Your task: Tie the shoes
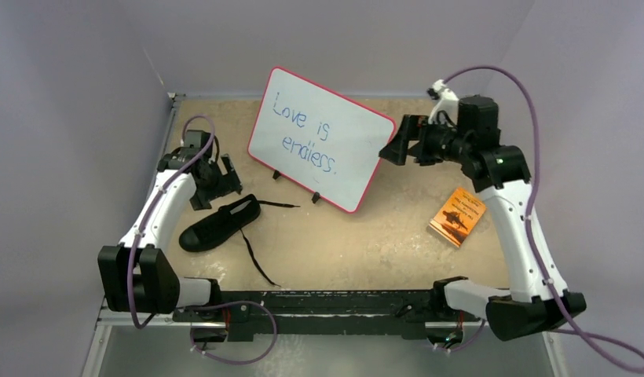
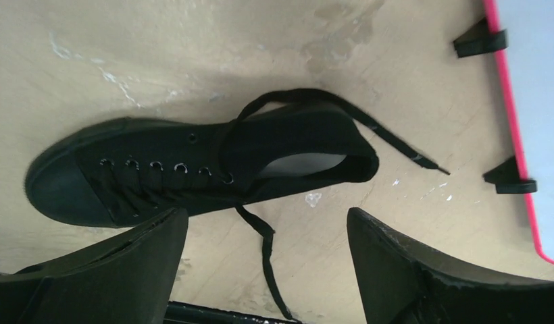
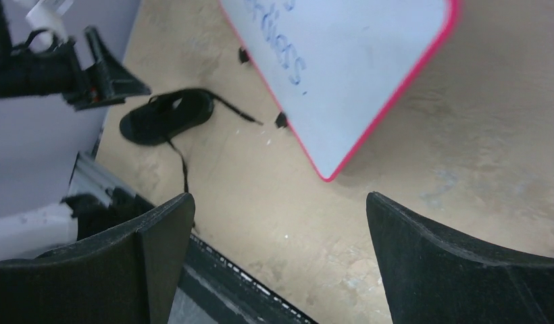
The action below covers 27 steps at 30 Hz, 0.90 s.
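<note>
We see the tan surface (image 1: 366, 243) carrying a red-framed whiteboard (image 1: 323, 137), which stands tilted on small black feet toward 12 o'clock and reads "Love is endless."

The left tool (image 1: 218, 187) sits just at 12 o'clock of the shoe. Its fingers are spread wide and hold nothing. The right tool (image 1: 397, 140) is beside the whiteboard's 3 o'clock edge, equally wide open and empty.

The black sneaker (image 1: 219, 224) lies at 8 o'clock of the whiteboard, its toe pointing to 8 o'clock and its heel to 2 o'clock. We find an orange booklet (image 1: 457, 217) lying flat at 4 o'clock of the whiteboard.

The sneaker is untied. One lace (image 1: 281, 205) runs from the heel toward 3 o'clock, and the other lace (image 1: 256, 263) trails toward 5 o'clock.
</note>
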Each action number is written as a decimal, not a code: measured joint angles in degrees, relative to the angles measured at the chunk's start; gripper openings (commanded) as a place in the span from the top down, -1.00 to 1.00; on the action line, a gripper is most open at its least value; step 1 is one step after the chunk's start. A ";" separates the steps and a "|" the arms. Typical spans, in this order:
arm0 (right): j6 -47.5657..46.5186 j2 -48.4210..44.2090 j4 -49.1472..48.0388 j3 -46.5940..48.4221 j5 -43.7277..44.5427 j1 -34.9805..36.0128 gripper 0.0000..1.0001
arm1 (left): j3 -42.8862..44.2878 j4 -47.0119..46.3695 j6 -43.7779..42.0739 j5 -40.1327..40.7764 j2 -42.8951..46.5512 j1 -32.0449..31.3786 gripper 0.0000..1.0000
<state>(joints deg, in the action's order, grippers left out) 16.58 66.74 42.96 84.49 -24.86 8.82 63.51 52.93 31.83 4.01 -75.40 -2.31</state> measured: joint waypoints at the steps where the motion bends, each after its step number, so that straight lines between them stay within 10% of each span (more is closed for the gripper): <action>1: -0.61 1.09 0.00 0.02 -0.57 1.88 -0.98 | -0.85 -0.07 -0.07 -0.72 -0.44 0.00 -0.62; 12: -2.49 5.97 -1.46 -0.90 -3.28 14.49 -0.98 | -5.29 -4.52 7.98 -1.05 -1.05 -4.85 0.23; 27: -2.19 -0.52 -2.49 -4.37 -1.42 14.49 -0.98 | -5.25 -11.72 15.89 1.25 -7.65 -9.51 0.09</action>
<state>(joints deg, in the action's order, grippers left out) 14.39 66.22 40.47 80.12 -26.28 23.31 58.26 41.21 47.72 5.26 -83.05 -11.81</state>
